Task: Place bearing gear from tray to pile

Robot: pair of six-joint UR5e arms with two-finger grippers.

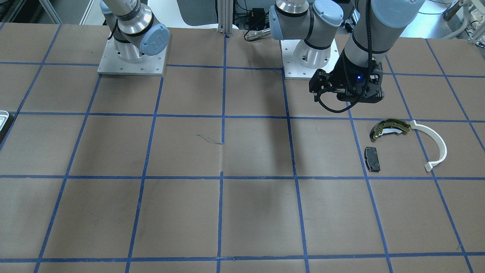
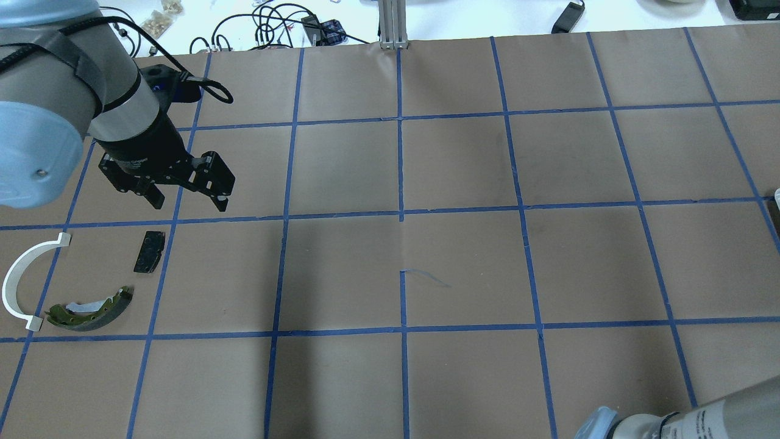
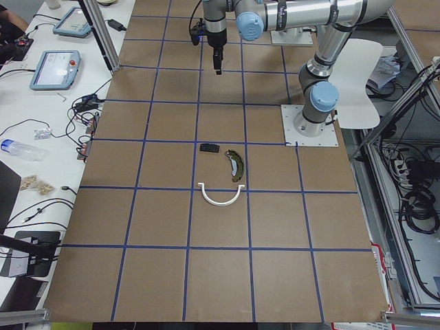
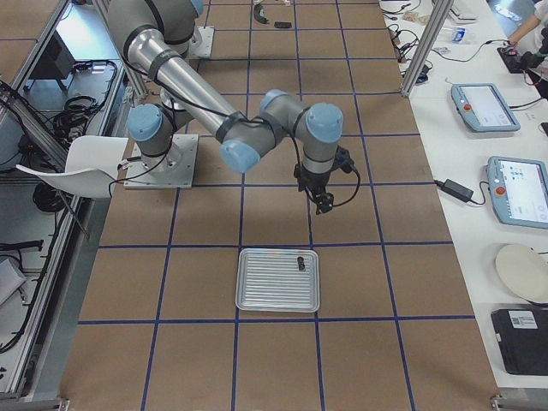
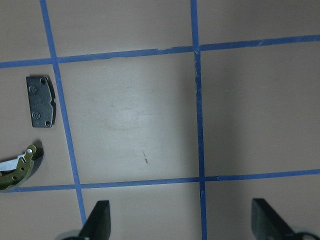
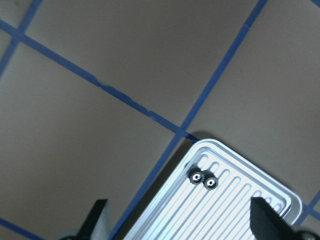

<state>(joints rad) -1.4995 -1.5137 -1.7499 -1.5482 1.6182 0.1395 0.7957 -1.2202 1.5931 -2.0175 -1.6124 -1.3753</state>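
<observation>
Two small dark bearing gears (image 6: pixel 203 180) lie side by side in a corner of the ribbed silver tray (image 6: pixel 225 150); they also show in the exterior right view (image 4: pixel 300 261). My right gripper (image 6: pixel 180 225) is open and empty, hovering above the table just beside the tray (image 4: pixel 278 280). The pile lies on the table's left side: an olive brake shoe (image 2: pixel 91 302), a white half-ring (image 2: pixel 24 280) and a black pad (image 2: pixel 149 251). My left gripper (image 2: pixel 187 202) is open and empty, raised above the table just beyond the pad (image 5: pixel 41 101).
The table is brown paper with a blue tape grid (image 2: pixel 400 213). Both arm bases (image 1: pixel 132 57) stand at the robot's edge. Only a sliver of the tray (image 1: pixel 3 119) shows at the front view's left edge. Cables and tablets lie on a side bench (image 4: pixel 484 107).
</observation>
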